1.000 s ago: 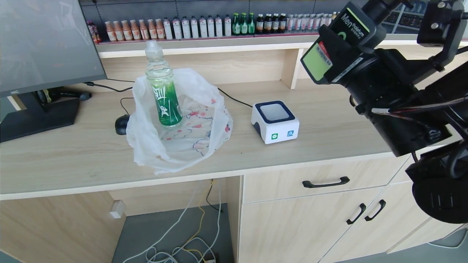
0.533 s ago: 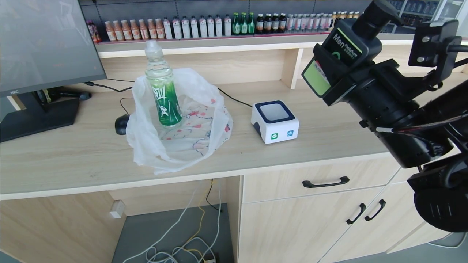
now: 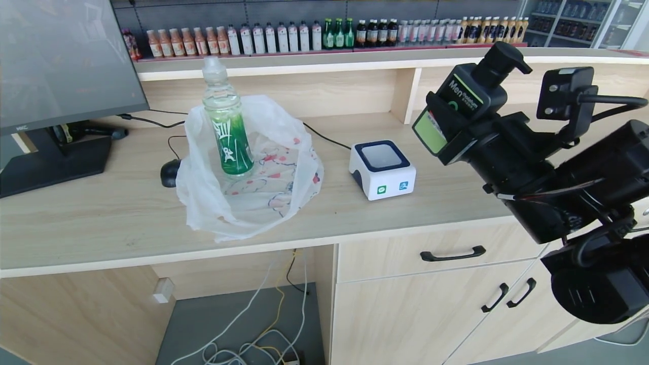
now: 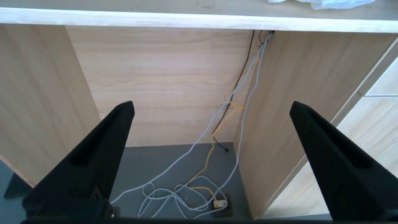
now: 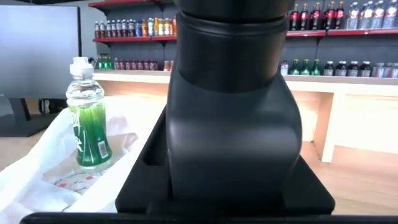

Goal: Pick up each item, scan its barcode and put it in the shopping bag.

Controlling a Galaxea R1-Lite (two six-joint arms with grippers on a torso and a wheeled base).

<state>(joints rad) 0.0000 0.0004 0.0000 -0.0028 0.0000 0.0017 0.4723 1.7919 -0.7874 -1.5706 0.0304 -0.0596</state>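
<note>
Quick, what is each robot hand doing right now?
Left end effector: open, empty.
Right end effector: closed on the black pump bottle.

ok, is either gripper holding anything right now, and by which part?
Right gripper holds the black pump bottle by its body, pump head free. Left gripper is open and empty, in front of the counter.

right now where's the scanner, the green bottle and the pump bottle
scanner [image 3: 381,155], head view, on its top window
green bottle [image 3: 230,144], head view, on its green label
pump bottle [image 3: 470,95], head view, on its dark body near the pump
</note>
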